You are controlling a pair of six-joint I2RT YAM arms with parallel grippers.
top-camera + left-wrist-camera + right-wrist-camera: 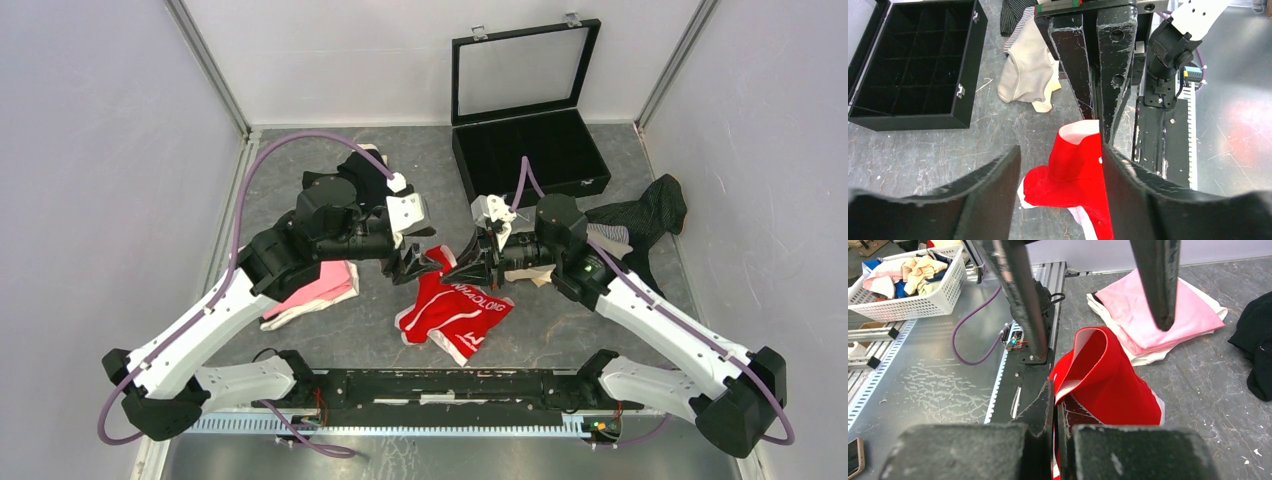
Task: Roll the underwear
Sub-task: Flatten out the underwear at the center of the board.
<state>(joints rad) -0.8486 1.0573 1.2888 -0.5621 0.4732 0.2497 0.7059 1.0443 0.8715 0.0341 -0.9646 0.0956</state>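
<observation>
Centrally in the top view, the red underwear (455,312) is seen lying on the grey table (560,330), with its white lettering facing up and its upper edge lifted off the surface. That lifted edge is pinched by the right gripper (470,266), whose fingers are pressed together on the cloth. In the right wrist view the red cloth is seen curled into a loop just beyond the closed fingertips. The left gripper (414,266) is held at the left of the same edge with its fingers (990,192) spread wide. In the left wrist view the red cloth is framed between them, close against the finger at the right of the frame; contact cannot be confirmed. The two grippers are shown tip to tip, just beside each other.

The other pieces are spread around the red one:
- Pink underwear (322,285) is lying left of centre, under the left arm.
- Black underwear (352,178) is placed above the pink piece.
- Beige underwear (1028,75) is found beside the right arm.
- Pinstriped underwear (655,212) is seen near the right edge.

A black case (530,150) with its glass lid raised is set at top centre. A white basket (908,287) of clothes is visible at the upper left of the right wrist view.
</observation>
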